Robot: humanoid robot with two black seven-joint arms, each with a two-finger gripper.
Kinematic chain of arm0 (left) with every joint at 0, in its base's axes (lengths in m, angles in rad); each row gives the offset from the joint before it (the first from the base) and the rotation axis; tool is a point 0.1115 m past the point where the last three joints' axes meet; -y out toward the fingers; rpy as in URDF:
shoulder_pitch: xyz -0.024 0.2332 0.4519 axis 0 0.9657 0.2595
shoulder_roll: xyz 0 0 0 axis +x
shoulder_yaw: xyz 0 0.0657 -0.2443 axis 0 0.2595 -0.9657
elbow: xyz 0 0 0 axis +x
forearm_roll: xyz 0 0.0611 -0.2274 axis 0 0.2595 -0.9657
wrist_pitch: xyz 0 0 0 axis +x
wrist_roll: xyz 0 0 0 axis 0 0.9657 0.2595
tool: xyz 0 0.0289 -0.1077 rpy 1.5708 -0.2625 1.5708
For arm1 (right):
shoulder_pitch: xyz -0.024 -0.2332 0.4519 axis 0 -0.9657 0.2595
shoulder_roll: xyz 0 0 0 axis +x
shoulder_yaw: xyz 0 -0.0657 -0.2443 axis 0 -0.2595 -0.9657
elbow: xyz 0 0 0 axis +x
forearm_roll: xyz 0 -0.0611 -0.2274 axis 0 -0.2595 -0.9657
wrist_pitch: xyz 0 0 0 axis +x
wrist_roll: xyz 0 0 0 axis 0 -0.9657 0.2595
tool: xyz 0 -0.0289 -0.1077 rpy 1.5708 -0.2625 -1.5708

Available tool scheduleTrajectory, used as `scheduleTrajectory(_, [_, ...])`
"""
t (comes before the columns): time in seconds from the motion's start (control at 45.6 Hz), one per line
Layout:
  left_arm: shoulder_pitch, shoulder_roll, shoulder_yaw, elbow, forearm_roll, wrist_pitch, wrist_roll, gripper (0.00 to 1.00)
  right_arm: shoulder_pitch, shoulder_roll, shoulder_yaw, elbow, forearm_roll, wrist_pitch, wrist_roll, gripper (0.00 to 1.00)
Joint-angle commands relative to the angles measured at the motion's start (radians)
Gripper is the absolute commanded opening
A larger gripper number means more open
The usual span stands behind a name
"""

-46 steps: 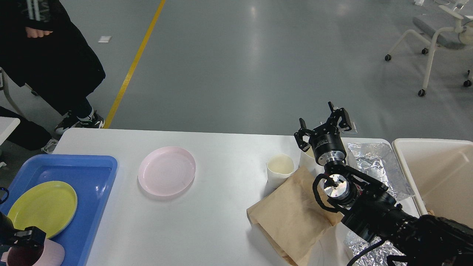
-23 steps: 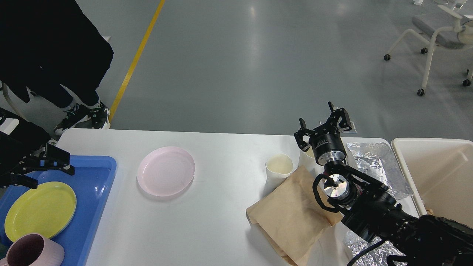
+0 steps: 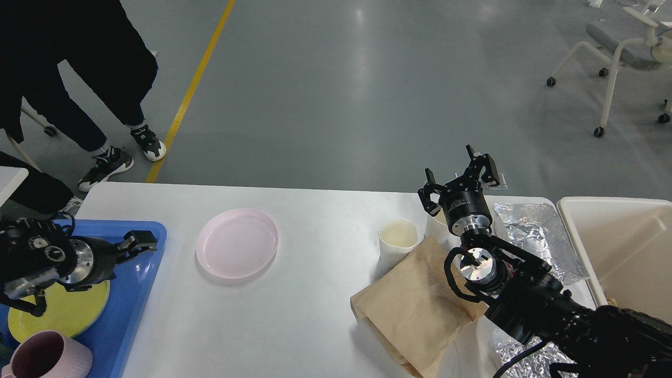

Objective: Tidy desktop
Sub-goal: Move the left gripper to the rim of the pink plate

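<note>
While reaching with the left pincer (image 3: 137, 244), wide open, toward the pink plate (image 3: 237, 242) on the worktop (image 3: 315, 315): approaching its rim low; right pincer (image 3: 458, 179) gaping wide, empty.

Both arms are black with round silver joint caps. The right arm (image 3: 525, 294) carries looped black cables and a white-lettered wrist label.

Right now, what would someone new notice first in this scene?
Probably the right end effector, raised open above the desktop's far right edge, over a crumpled brown paper bag and foil. Next, the pink plate alone mid-table, and the blue tray at left holding a yellow plate.
</note>
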Motion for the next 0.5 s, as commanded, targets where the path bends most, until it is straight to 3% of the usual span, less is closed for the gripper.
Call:
scheduleTrajectory(0.0, [0.056,-0.116,0.000,0.001,-0.072,0.251,-0.001,0.98,0.000,0.000,0.000,0.000,-0.001,0.000,0.000,1.00])
scheduleTrajectory(0.154, [0.061,-0.203,0.000,0.004,-0.083,0.372,0.000,0.98,0.000,0.000,0.000,0.000,-0.001,0.000,0.000,1.00])
scheduleTrajectory(0.483, [0.092,-0.311,-0.005,0.087,-0.111,0.376,-0.014,0.94,0.000,0.000,0.000,0.000,0.000,0.000,0.000,1.00])
